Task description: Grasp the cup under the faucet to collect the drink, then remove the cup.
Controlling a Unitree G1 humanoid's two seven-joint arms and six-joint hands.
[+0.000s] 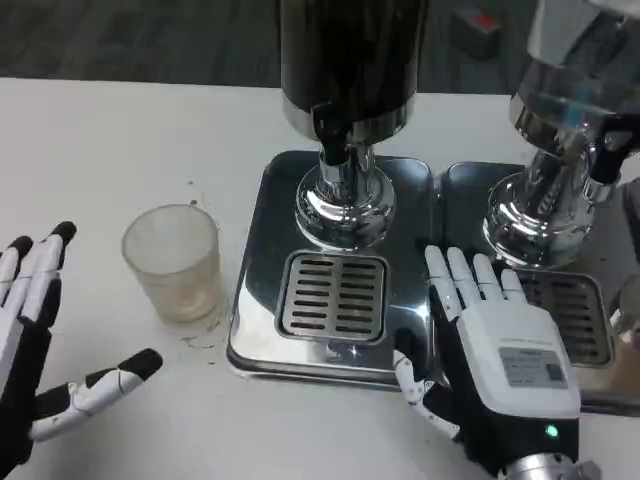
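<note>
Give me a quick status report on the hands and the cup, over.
Left hand open, beside the cup, not touching. Right hand open, flat over the drip trays. Cup empty on the table, left of the faucet, not under it. Nothing blocks it.
</note>
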